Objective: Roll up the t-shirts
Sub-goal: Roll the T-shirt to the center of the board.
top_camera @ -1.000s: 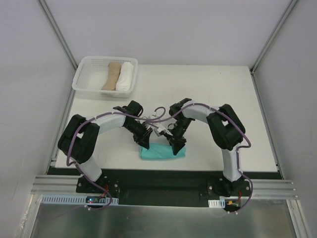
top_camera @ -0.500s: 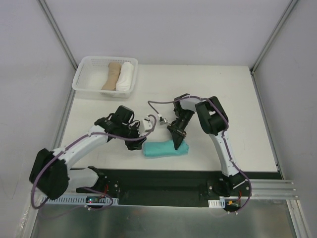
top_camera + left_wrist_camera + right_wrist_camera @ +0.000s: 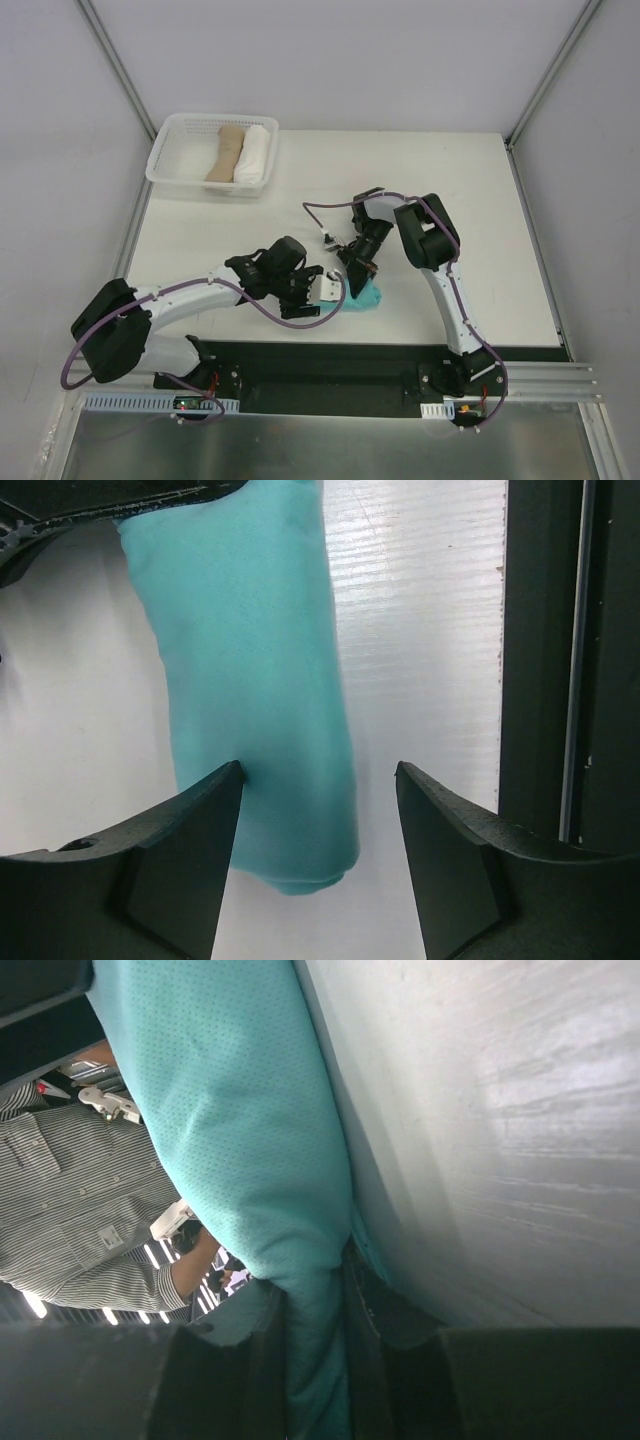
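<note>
Near the 6 o'clock edge of the white counter (image 3: 450,200), the left tool (image 3: 335,293) reaches in from 9 o'clock with its jaws spread wide. In the left wrist view, this tool (image 3: 319,775) straddles one end of the shirt (image 3: 250,660), a long teal bundle lying on the counter (image 3: 420,630). One finger (image 3: 180,870) touches the side of the cloth. The other finger (image 3: 470,870) stands apart from it, over bare counter. In the top view the shirt (image 3: 368,297) shows only as a teal patch, largely hidden beneath the two tools. Just beyond it, the right tool (image 3: 357,283) comes down from 12 o'clock onto the other end. The right wrist view shows this tool (image 3: 318,1350) clamped on a fold of the shirt (image 3: 230,1110), the cloth pinched between the dark fingers. Well apart, in the 10 o'clock corner, a white basket (image 3: 165,165) holds a tan roll (image 3: 227,152) and a white roll (image 3: 254,152), lying side by side and touching.
</note>
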